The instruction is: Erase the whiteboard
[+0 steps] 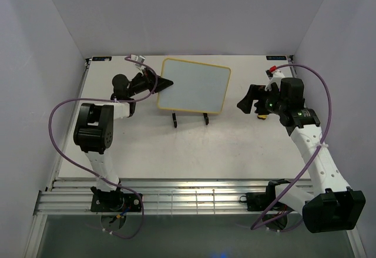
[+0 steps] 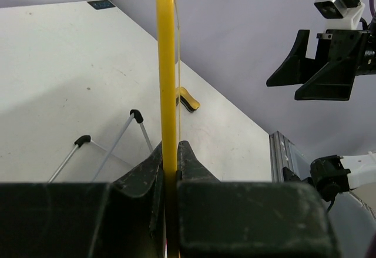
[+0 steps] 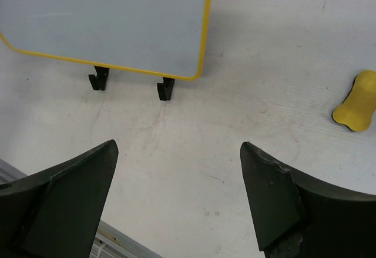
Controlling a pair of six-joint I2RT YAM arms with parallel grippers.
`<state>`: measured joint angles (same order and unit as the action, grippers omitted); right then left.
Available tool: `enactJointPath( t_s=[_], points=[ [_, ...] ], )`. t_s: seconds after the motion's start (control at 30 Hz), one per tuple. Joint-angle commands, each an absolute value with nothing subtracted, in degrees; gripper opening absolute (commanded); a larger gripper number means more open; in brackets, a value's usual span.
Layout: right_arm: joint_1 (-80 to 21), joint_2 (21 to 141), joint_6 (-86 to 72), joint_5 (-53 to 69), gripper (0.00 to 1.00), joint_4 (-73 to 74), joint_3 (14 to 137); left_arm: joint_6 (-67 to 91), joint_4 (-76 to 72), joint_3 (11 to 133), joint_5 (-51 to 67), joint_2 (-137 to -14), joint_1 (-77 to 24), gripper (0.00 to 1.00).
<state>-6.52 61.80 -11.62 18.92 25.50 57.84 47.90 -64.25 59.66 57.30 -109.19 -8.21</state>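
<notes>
Right now my left gripper [image 2: 170, 155] is clenched on the whiteboard [image 1: 194, 86], both fingers pinching the yellow frame at the board's left edge. Through the left wrist camera I see that frame edge-on, a thin yellow line rising straight up out of the closed fingers.

The whiteboard is over the far middle of the table [image 1: 176, 152], held by my left gripper just above a silver wire stand [image 1: 190, 120] and leaning back, its face turned toward the arms. Two black feet of the stand poke out under the board's lower edge. From overhead and from the right wrist camera the face reads as plain pale grey-white.

My right gripper [image 3: 178, 145] is released. Its jaws stand wide apart with only bare table showing between them. It hangs in the air to the right of the board, well apart from it, with its fingers pointing toward the board's right side.

A small yellow eraser [image 3: 356, 101] lies flat on the table to the right of the board. In the right wrist view it is at the right margin, beyond the right finger and clear of both. From the left wrist camera I catch part of it just past the board's edge. From overhead it is mostly hidden under the right wrist, so I cannot tell how close the arm is to it.
</notes>
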Motion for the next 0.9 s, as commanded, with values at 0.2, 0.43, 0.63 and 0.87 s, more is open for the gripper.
enactJointPath(
  t_s=[0.2, 0.43, 0.63, 0.87],
  points=[
    [-9.6, 61.6, -11.1, 20.7, 0.90, 24.3, 59.3, 51.7, -82.0, 63.1, 62.4, -112.1, -4.9, 0.00],
    [-9.9, 62.0, -10.6, 21.0, 0.90, 23.8, 59.5, 51.4, -84.7, 62.2, 63.7, -115.9, -4.9, 0.00],
    [-10.6, 61.5, -10.5, 21.4, 0.90, 23.5, 59.5, 49.4, -83.6, 62.3, 63.3, -118.0, -4.8, 0.00],
    [-11.0, 61.8, -10.7, 23.4, 0.90, 22.6, 59.8, 43.7, -83.8, 58.9, 64.2, -120.0, -4.8, 0.00]
  ],
)
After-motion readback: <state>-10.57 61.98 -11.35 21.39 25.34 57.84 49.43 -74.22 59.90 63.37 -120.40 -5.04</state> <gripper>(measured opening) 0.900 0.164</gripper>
